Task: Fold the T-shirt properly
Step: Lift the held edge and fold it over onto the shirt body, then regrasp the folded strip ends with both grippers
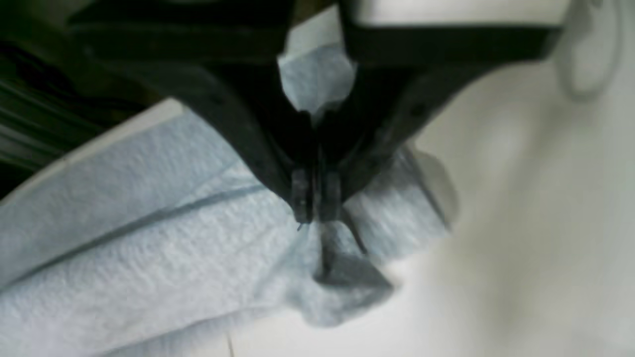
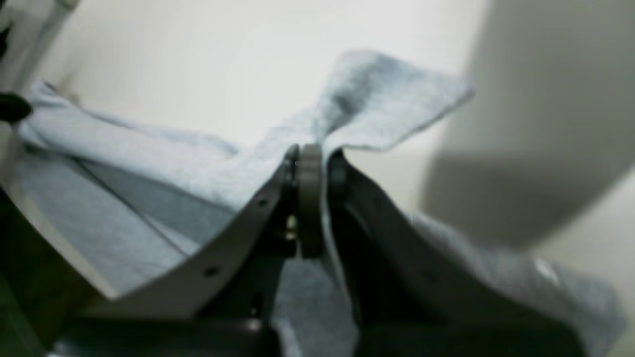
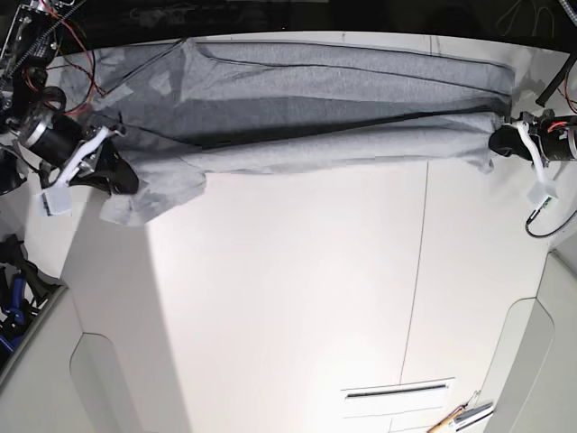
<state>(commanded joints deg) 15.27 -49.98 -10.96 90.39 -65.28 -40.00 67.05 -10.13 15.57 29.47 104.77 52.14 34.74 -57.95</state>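
The shirt (image 3: 306,99) lies stretched along the table's (image 3: 297,298) far edge; the left claw (image 1: 316,206) pinches one end, the right claw (image 2: 310,163) the other.

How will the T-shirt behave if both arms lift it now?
Probably floppy: the T-shirt bunches at the left pincer and right pincer. Its middle would likely sag between them. Seems light, since small pinches hold folded cloth.

a white counter (image 3: 297,298) is seen, brightly lit at its middle; a seam (image 3: 416,271) is traced down it, darkness beyond its far edge.
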